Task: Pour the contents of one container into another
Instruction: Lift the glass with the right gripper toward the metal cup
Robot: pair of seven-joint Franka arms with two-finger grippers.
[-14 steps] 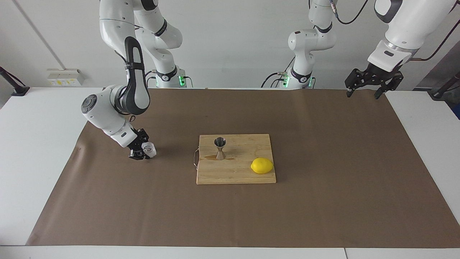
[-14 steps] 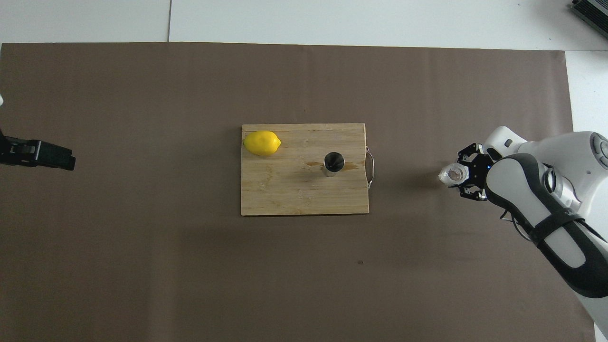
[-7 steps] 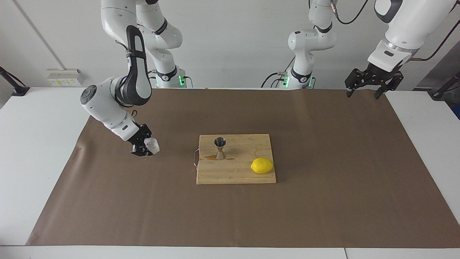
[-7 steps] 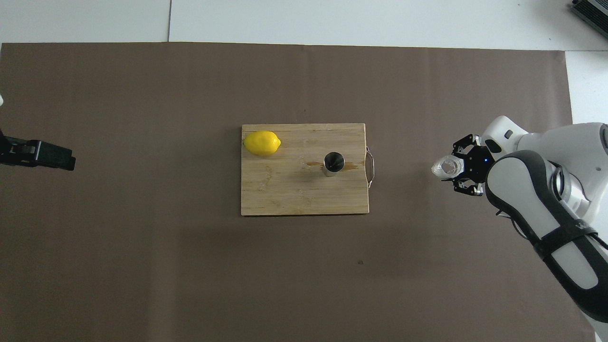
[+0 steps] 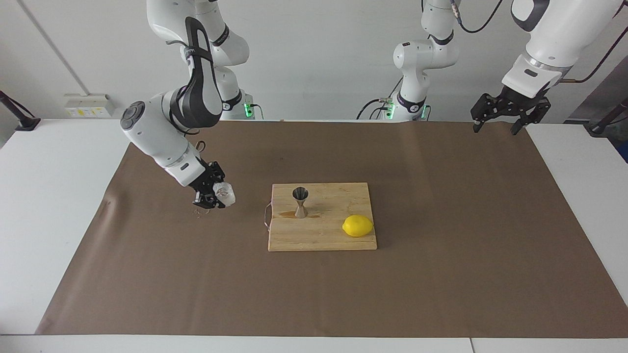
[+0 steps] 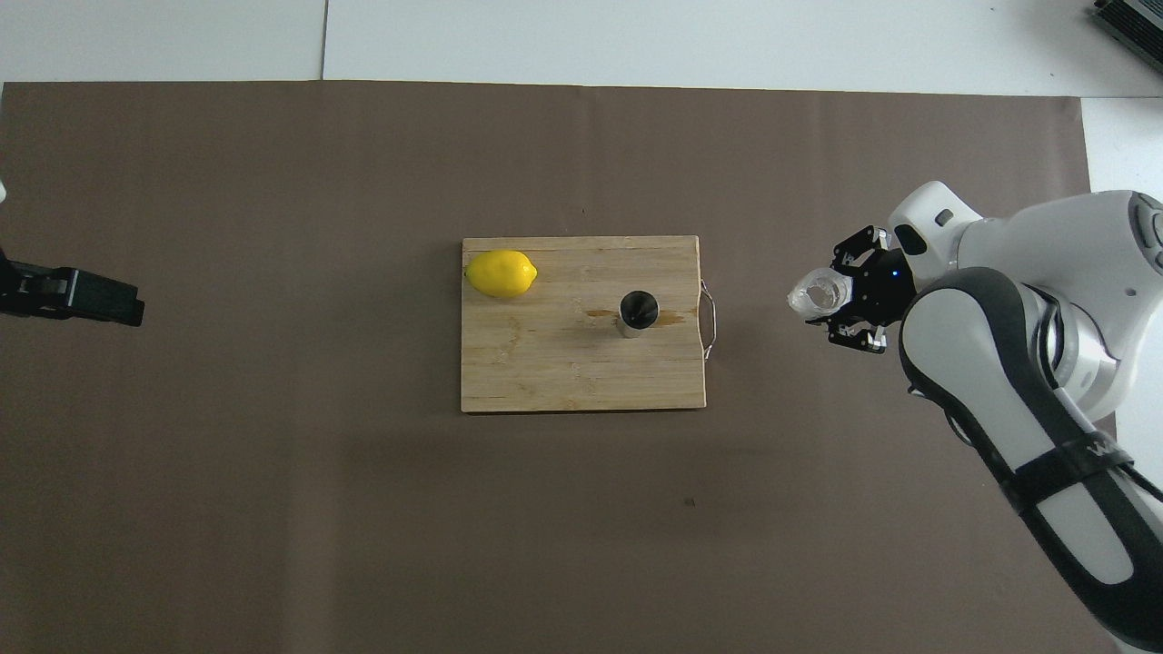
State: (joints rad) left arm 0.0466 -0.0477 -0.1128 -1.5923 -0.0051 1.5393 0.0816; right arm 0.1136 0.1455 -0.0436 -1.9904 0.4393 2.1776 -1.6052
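Gripping the clear crinkled cup (image 5: 226, 194), the right gripper (image 5: 216, 196) hung in the air over the bare brown paper mat (image 5: 441, 274), between the right arm's end of the table and the wooden cutting board (image 5: 338, 238). Its jaws were pinched onto the cup's walls, and the cup stood clear of the mat. In the overhead view the cup (image 6: 820, 293) showed its open mouth, with the right gripper (image 6: 840, 304) just beside it on the arm's side.

The steel jigger (image 5: 300, 201) stood upright on the cutting board, at the part of the board toward the right arm's end and close to the board's metal handle (image 5: 267, 216). A damp-looking stain (image 6: 677, 317) marked the wood on both sides of the jigger's foot. From above, the jigger (image 6: 638, 312) looked dark inside; contents could not be told.

A lemon (image 5: 357, 226) lay on the same board, toward the left arm's end and farther from the robots than the jigger. Cup and jigger were well apart.

The left gripper (image 5: 499, 120) waited aloft over the mat's edge at the left arm's end, roughly in line with the cutting board, jaws spread, holding nothing. In the overhead view only its dark tip (image 6: 77, 297) showed at the frame edge.
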